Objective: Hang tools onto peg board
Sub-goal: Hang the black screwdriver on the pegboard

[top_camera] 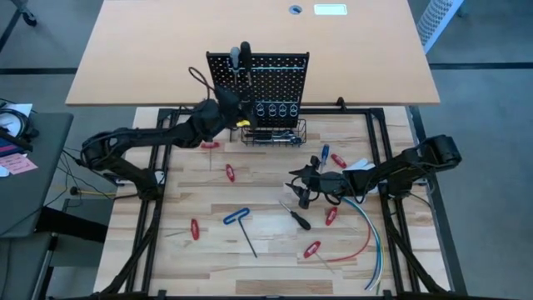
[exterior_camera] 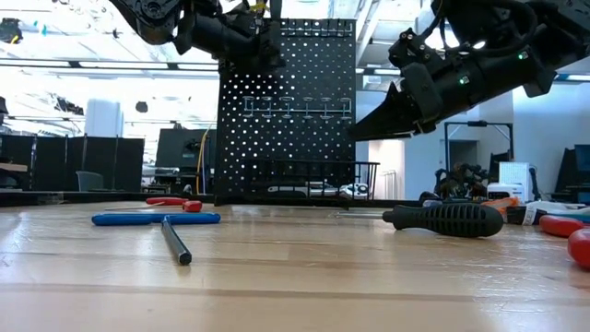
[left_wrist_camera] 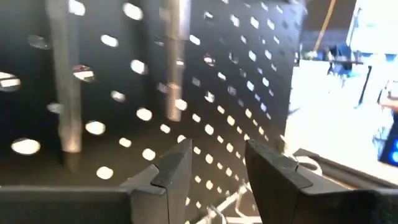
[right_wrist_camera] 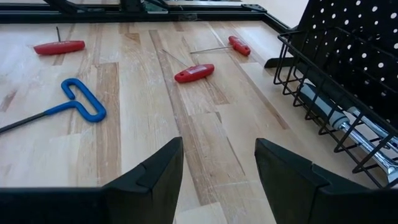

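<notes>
High view: slanting down over whole bench (top_camera: 250, 267). Low view: bench-top height, level, facing the peg board (exterior_camera: 286, 111). Left wrist view: close against peg board holes. Right wrist view: near the bench surface, sharing the blue T-handle hex key (right_wrist_camera: 81, 102) with high and low views.

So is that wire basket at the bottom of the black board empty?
No. The wire basket already holds silver metal tools, lying lengthwise inside against the peg board. Exactly which tools they are cannot be told.

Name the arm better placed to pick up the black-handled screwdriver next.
Right. The right gripper hovers part open near the black-handled screwdriver, while the left gripper is up against the peg board.
</notes>
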Available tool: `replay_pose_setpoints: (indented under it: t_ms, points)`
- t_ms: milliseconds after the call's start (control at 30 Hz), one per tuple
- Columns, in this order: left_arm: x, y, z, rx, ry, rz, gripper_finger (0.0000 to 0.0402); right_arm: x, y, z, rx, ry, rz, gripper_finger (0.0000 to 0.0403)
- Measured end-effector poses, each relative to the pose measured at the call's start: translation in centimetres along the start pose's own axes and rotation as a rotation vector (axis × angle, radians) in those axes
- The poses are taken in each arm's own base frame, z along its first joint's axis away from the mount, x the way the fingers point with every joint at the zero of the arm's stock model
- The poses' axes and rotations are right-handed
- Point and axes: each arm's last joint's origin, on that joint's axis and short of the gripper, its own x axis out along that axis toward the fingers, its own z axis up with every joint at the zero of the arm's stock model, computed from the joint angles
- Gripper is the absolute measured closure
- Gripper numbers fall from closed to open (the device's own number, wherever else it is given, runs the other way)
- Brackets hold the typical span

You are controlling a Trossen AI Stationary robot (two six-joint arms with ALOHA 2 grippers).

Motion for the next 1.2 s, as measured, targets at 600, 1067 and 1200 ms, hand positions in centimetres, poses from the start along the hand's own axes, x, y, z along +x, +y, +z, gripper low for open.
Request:
replay_pose_setpoints:
  t_ms: [600,1067,1200]
  points:
    - [-11.3,-6.0,-1.2,0.453,0.531,-0.409,0.0256,-0.1,0.7,-1.1,-0.055,0.122,0.269,0.0198]
    - [-15.3,-12.9,-12.4,0.354,0.333,-0.911,0.0256,-3.9,5.8,3.7,-0.110,0.806,0.326,0.0198]
    - [-12.3,-14.8,-14.4,0.377,0.396,-1.057,0.0256,-5.7,6.6,4.9,-0.014,0.920,0.244,0.0204]
